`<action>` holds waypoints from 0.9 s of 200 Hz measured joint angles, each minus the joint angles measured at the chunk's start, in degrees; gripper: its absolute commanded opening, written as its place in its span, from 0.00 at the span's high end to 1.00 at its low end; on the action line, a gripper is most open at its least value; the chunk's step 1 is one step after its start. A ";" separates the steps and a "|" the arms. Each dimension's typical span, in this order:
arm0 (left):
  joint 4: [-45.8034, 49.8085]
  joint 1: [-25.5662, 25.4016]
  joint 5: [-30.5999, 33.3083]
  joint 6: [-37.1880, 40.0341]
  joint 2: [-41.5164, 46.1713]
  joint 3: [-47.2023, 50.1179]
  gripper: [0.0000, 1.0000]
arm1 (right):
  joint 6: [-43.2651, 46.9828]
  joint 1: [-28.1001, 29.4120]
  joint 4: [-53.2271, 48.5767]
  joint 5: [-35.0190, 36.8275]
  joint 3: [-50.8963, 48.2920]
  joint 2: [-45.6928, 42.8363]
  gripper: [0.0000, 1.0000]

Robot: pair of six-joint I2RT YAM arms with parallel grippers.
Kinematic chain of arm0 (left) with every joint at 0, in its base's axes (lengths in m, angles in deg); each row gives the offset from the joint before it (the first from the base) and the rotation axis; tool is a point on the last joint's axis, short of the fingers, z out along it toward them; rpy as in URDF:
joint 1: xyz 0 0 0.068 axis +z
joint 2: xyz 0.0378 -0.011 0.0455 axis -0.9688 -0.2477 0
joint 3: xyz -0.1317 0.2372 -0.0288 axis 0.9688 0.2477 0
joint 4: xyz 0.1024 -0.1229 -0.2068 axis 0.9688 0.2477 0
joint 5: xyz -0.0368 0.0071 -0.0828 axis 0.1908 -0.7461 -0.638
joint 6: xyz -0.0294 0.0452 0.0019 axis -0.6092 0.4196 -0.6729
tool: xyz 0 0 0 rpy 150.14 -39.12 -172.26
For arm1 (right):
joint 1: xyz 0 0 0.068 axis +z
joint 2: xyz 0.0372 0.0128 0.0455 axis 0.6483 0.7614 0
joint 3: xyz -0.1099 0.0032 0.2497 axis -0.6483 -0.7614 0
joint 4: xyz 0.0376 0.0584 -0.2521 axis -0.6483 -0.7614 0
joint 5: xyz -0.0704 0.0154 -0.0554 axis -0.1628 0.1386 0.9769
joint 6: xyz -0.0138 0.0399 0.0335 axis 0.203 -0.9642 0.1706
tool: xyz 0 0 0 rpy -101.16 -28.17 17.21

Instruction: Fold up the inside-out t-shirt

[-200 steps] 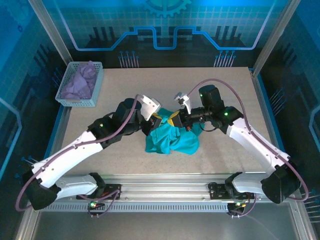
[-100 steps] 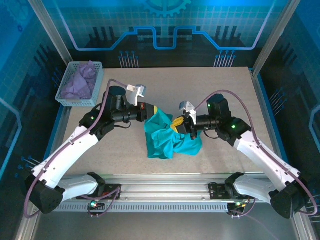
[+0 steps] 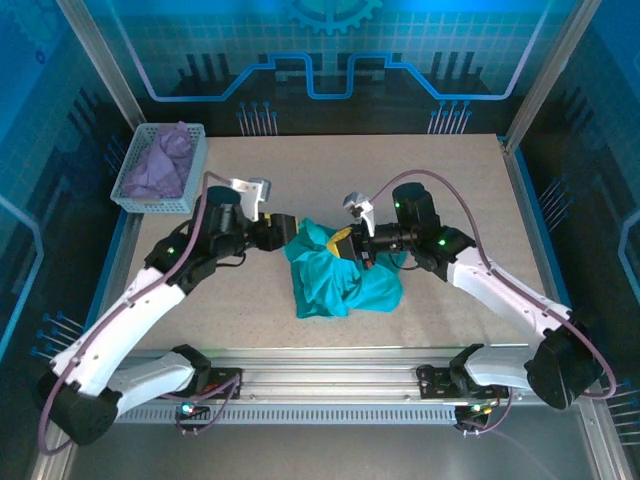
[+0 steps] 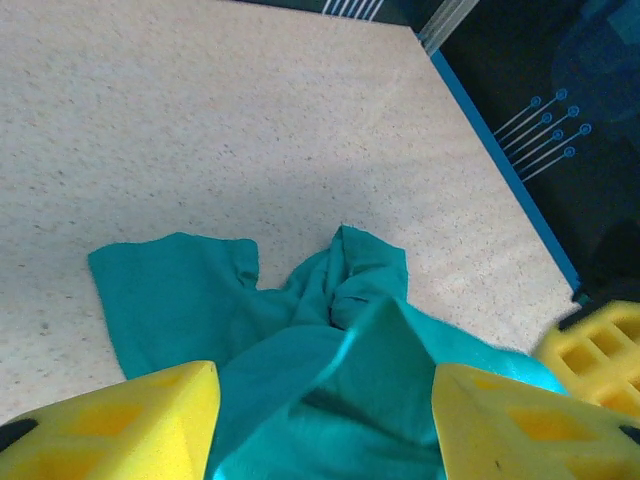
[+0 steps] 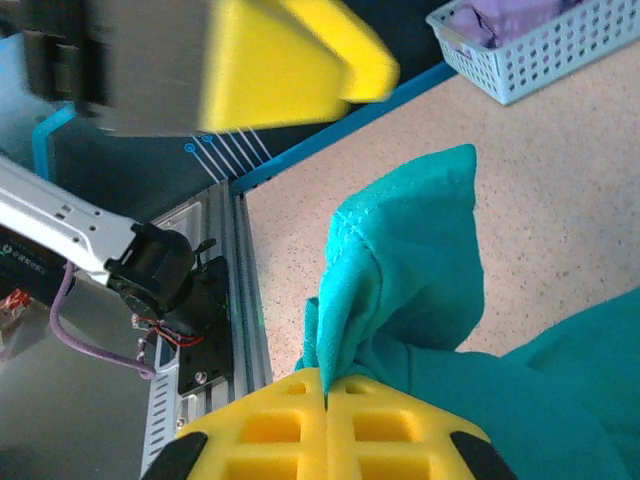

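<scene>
The teal-green inside-out t-shirt (image 3: 338, 277) lies crumpled in the middle of the table. My right gripper (image 3: 343, 243) is shut on a raised fold of it; in the right wrist view the cloth (image 5: 405, 270) rises from between the closed yellow pads (image 5: 330, 425). My left gripper (image 3: 290, 232) stands open at the shirt's left upper edge. In the left wrist view its yellow fingers (image 4: 120, 425) stand wide apart over the bunched fabric (image 4: 330, 380), gripping nothing. The right gripper's yellow finger (image 4: 595, 350) shows at that view's right edge.
A pale blue basket (image 3: 135, 195) with a lavender-purple cloth (image 3: 160, 160) sits at the back left of the table. Bare speckled tabletop (image 3: 450, 170) surrounds the shirt. The metal rail (image 3: 330, 375) runs along the near edge.
My left gripper has opened and let go of the shirt, drawing slightly back to the left. The right gripper keeps its hold and has shifted a little left and back.
</scene>
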 measured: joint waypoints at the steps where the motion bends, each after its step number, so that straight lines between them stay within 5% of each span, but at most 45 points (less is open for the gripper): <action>1: -0.02 0.00 0.00 -0.02 0.39 0.20 0.42 | -0.11 -0.02 0.02 0.04 0.00 0.04 1.00; 35: -1.75 0.00 -4.59 0.22 5.97 4.79 0.49 | -2.27 -0.02 0.17 0.48 0.55 0.83 1.00; 86: -6.08 -2.47 -11.32 0.31 -2.32 7.23 0.48 | -2.86 -0.07 0.09 0.72 2.05 0.83 1.00; 127: -9.46 -3.04 -14.14 0.39 -4.90 7.23 0.79 | -2.89 -0.17 -0.02 0.79 2.03 0.76 0.99; 142: -9.53 -3.04 -14.93 0.79 -5.60 7.23 1.00 | -2.86 -0.28 -0.24 0.96 2.03 0.52 0.98; 180: -10.40 -3.04 -16.24 0.50 -4.90 7.23 1.00 | -3.13 -1.77 -1.03 3.08 1.25 -1.75 0.90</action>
